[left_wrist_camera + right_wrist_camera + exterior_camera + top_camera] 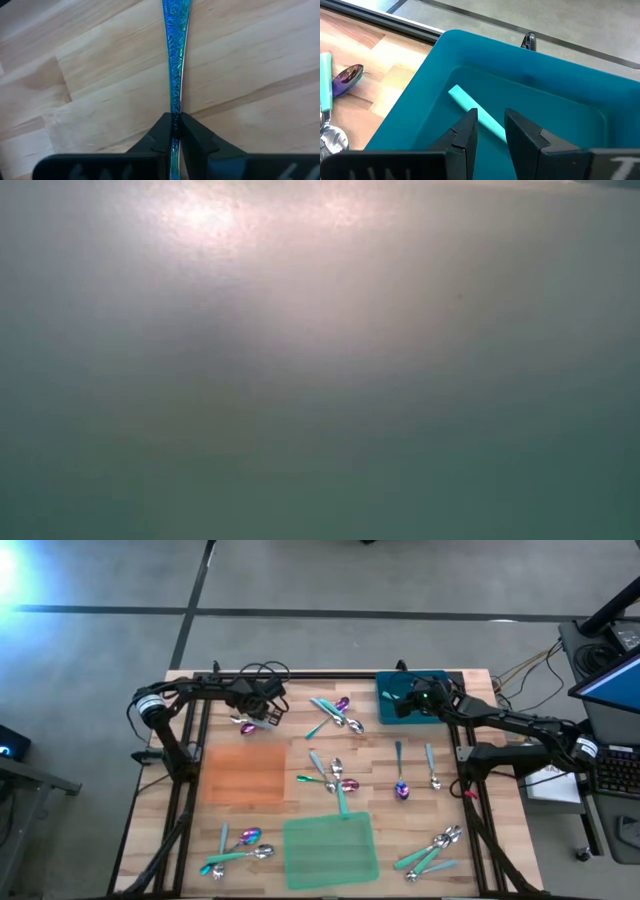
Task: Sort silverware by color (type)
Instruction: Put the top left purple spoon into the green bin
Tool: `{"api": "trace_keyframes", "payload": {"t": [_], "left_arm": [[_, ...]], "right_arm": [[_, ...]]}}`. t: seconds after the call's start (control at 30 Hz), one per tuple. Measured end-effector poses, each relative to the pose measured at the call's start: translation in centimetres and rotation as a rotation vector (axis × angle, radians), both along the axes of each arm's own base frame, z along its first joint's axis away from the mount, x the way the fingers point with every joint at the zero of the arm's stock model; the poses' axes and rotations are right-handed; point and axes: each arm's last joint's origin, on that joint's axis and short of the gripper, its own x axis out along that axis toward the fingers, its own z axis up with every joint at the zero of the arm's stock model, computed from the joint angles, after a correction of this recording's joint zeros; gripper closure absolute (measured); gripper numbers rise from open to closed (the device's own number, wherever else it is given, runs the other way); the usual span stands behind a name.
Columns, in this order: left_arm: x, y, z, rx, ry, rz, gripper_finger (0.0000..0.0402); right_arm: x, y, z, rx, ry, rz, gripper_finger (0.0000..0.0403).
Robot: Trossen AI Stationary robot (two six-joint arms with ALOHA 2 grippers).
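Silverware piece with an iridescent blue engraved handle [175,65] is pinched by the left gripper [176,131] for lifting; right gripper [491,131], spread, hangs over the teal plastic bin [560,75], upper right.

A wooden table [270,745] stands on a grey concrete floor [300,580] crossed by dark seams — glare at one corner, a desk with keyboard [620,772] alongside.

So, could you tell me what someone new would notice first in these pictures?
Probably the silverware scattered in small clusters across the wooden table, around an orange mat and a green mat. At the far left, the left gripper is shut on a patterned blue handle. At the far right, the right gripper hangs open inside the teal bin, over a pale teal handle lying in it.
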Motion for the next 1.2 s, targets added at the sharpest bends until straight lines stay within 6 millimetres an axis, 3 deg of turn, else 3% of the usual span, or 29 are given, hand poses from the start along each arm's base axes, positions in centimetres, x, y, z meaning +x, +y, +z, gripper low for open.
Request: {"api": "trace_keyframes", "payload": {"t": [0.3,0.7,0.87,1.2], "left_arm": [[2.0,0.8,1.4,0.029,-0.104,-0.033,0.0398],[5.5,-0.1,2.5,0.124,-0.360,-0.166,0.0399],[5.9,-0.4,2.8,0.164,-0.365,-0.176,0.0400],[5.7,0.1,4.1,0.408,-0.268,-0.116,0.0400]], "right_arm": [[0.0,0.0,0.0,0.000,0.000,0.000,0.0325],[0.0,0.0,-0.1,0.001,0.001,0.000,0.0319],[0.0,0.0,-0.1,0.001,0.001,0.000,0.0327],[0.0,0.0,-0.1,0.007,-0.012,-0.012,0.0320]]}}
